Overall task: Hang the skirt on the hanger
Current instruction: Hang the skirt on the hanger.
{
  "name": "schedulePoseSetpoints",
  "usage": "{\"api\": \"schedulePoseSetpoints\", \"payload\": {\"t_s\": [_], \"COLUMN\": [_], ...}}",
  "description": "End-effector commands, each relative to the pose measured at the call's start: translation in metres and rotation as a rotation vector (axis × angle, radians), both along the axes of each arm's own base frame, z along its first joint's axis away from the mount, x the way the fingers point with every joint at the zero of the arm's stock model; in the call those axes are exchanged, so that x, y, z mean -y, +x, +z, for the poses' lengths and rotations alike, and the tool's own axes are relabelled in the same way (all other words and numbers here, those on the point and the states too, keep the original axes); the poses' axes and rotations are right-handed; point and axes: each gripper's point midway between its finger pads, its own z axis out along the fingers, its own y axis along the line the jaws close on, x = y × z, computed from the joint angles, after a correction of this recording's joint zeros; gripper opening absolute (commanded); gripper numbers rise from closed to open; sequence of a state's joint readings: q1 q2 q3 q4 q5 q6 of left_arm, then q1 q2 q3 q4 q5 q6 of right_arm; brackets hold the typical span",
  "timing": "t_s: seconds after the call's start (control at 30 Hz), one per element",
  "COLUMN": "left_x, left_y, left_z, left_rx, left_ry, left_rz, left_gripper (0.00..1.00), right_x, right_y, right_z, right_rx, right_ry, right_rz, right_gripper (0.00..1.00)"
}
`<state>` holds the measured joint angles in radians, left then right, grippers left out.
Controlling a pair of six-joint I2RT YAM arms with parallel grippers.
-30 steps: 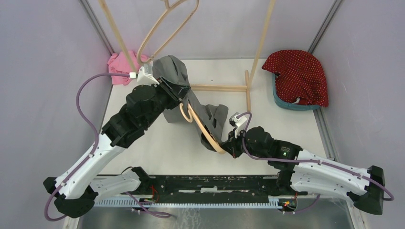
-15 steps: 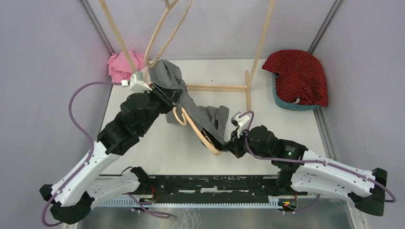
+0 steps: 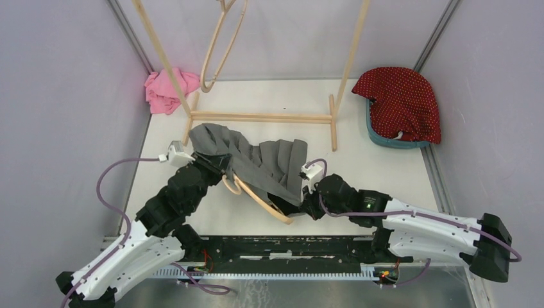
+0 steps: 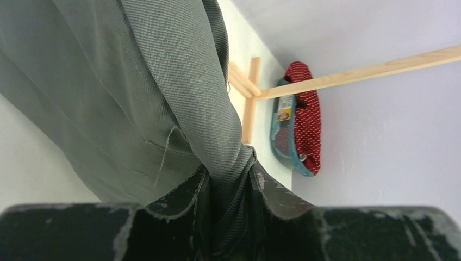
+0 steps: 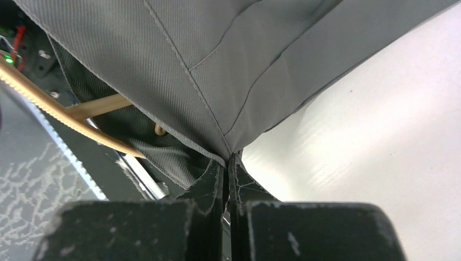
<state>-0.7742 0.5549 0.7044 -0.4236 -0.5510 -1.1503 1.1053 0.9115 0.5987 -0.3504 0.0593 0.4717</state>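
Observation:
The grey skirt is stretched over the table between my two grippers. A wooden hanger sits partly inside it, its hook and one arm sticking out below the cloth. My left gripper is shut on the skirt's left part; the left wrist view shows bunched grey cloth pinched between the jaws. My right gripper is shut on the skirt's lower right edge. In the right wrist view a wooden hanger arm shows under the cloth.
A wooden rack stands at the back with a second hanger hanging from it. A pink cloth lies back left. A teal basket with red dotted cloth sits back right.
Both arms have drawn the skirt and hanger down and towards the near edge. The left gripper dropped but is still well above the table. The skirt now lies spread flatter.

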Motion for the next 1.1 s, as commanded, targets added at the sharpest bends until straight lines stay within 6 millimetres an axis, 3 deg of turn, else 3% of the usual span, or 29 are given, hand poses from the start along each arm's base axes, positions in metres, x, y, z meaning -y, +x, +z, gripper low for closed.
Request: {"api": "schedulePoseSetpoints", "payload": {"t_s": [0.0, 0.1, 0.3, 0.57, 0.67, 0.73, 1.07], "left_x": [-0.034, -0.043, -0.054, -0.060, -0.064, -0.066, -0.068], "left_y": [-0.002, -0.010, -0.017, -0.029, -0.034, -0.036, -0.044], "left_z": [-0.023, -0.050, -0.085, -0.104, -0.102, -0.096, -0.051], "left_rx": [-0.008, -0.050, -0.132, -0.265, -0.280, -0.273, -0.241], "left_ry": [-0.117, -0.126, -0.087, 0.057, 0.063, 0.052, 0.096], "left_rz": [0.174, 0.199, 0.245, 0.237, 0.240, 0.239, 0.178], "left_gripper": [0.03, 0.04, 0.44, 0.73, 0.76, 0.83, 0.85], "right_x": [-0.002, -0.004, -0.010, -0.013, -0.013, -0.011, -0.010], "right_y": [0.000, 0.001, 0.001, 0.000, 0.002, 0.005, 0.006], "right_z": [-0.021, -0.033, -0.048, -0.050, -0.049, -0.049, -0.050], "right_rx": [-0.011, -0.014, -0.032, -0.035, -0.029, -0.022, -0.020], "right_ry": [-0.035, -0.059, -0.079, -0.085, -0.091, -0.108, -0.136], "right_rz": [0.000, -0.001, 0.005, 0.010, 0.006, -0.005, -0.004], "right_gripper": [0.01, 0.01, 0.01, 0.01, 0.01, 0.01, 0.01]}}
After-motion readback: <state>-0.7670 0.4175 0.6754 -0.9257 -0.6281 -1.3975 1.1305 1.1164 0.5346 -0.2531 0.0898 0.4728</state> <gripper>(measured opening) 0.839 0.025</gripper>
